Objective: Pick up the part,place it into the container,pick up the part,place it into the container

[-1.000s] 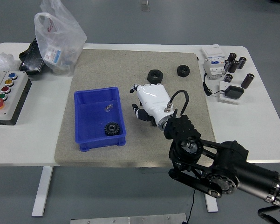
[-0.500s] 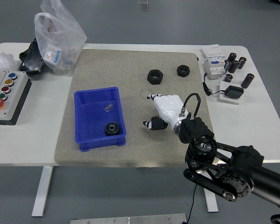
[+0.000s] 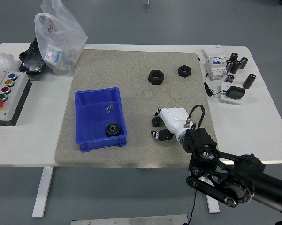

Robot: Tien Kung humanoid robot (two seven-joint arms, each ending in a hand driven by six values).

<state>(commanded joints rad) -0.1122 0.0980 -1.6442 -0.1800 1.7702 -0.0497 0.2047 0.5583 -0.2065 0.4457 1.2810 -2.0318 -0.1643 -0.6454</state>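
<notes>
While one gear (image 3: 113, 129) is lying in the blue container (image 3: 84, 119), two black nuts are waiting.
Right hand (image 3: 165, 123), fingers loosely curled and gripping nothing, is hovering low at centre frame; nuts (image 3: 155, 76) (image 3: 184, 71) are sitting upper centre on the bench mat (image 3: 131, 61), so roughly half seems done.

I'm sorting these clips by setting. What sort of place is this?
Probably a robotics lab or industrial test bench: a button control box and electrical parts sit on the white table, with large black nuts and a blue bin holding a gear.
</notes>
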